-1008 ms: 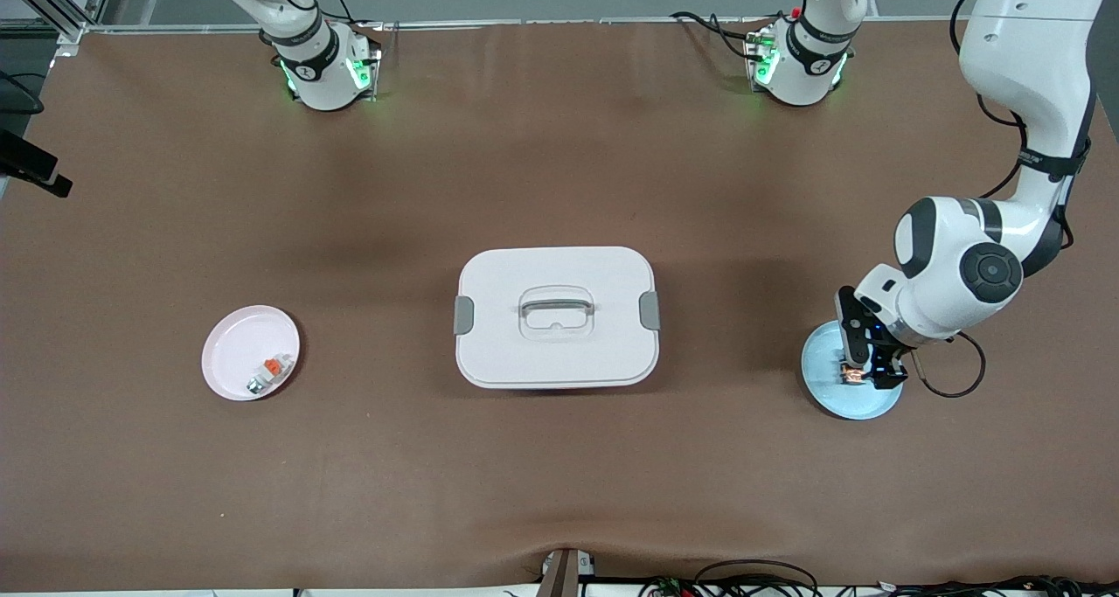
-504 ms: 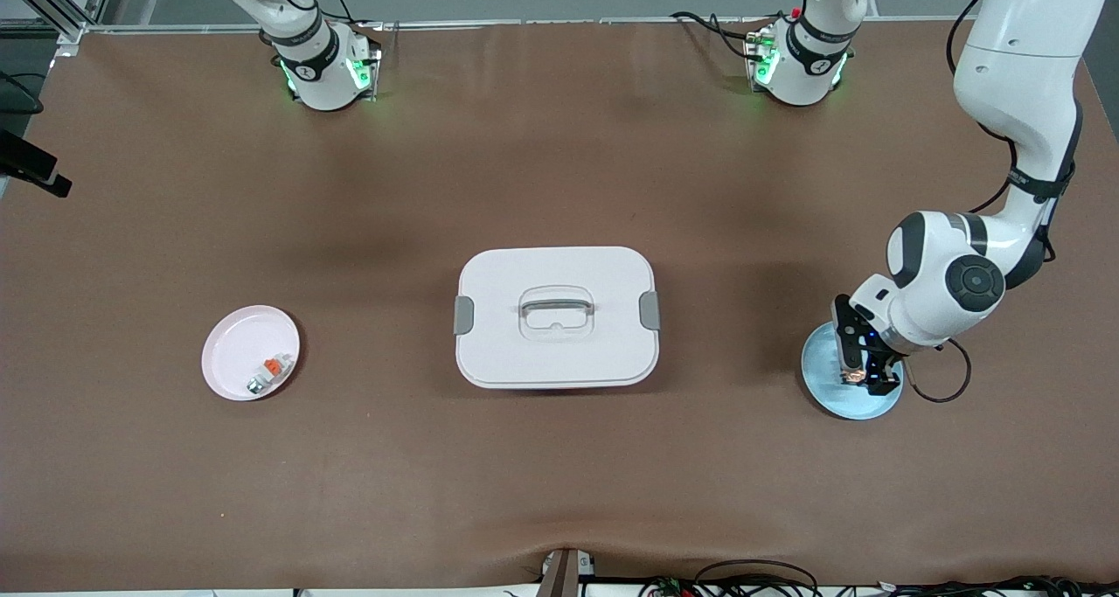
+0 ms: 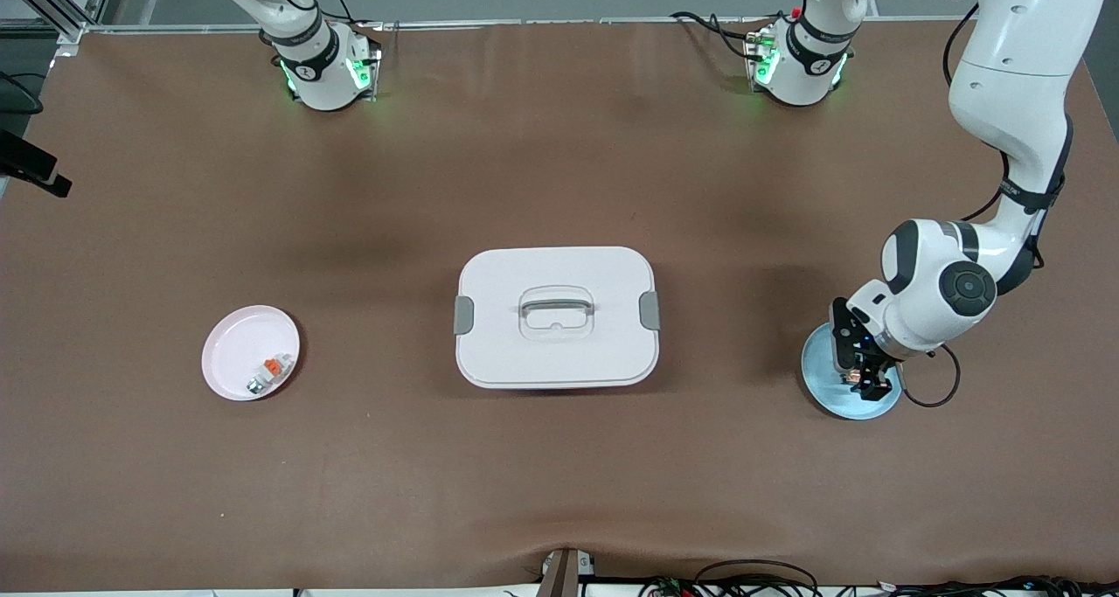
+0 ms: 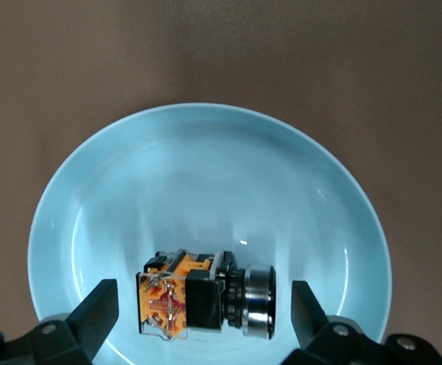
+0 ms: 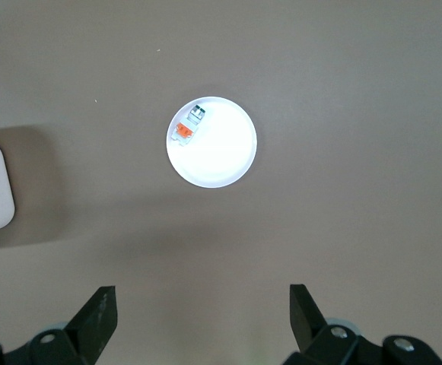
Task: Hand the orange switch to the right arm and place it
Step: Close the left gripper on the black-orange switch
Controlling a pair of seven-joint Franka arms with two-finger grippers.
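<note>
Orange switch (image 4: 205, 296) is lying on its side in the blue plate (image 3: 826, 392), toward the left arm's end of the table, its black body sitting between an orange block end and a round metal-ringed end. Going from the biggest thing down: the brown table (image 3: 559, 492) is filling the front view, with both arm bases standing along its top edge. The white lidded box (image 3: 556, 317) is sitting in the middle of the table, its grey latches showing at both ends and a handle lying flat in the lid. The left arm is bending down from its base and is reaching over the blue plate, and the left gripper (image 3: 861, 378) is hanging low just above the plate with its fingers (image 4: 95, 315) standing apart, one on each side of the switch and not touching it; nothing is being held. The pink plate (image 3: 229, 339) is lying toward the right arm's end of the table, well apart from the box, and it is looking white in the right wrist view. A small white-grey piece with an orange cap (image 3: 269, 371) is resting in that plate near its rim. The right arm is waiting up high, and the right gripper (image 5: 201, 323) is hanging well above the table beside the pink plate, its fingers spread wide and empty.
</note>
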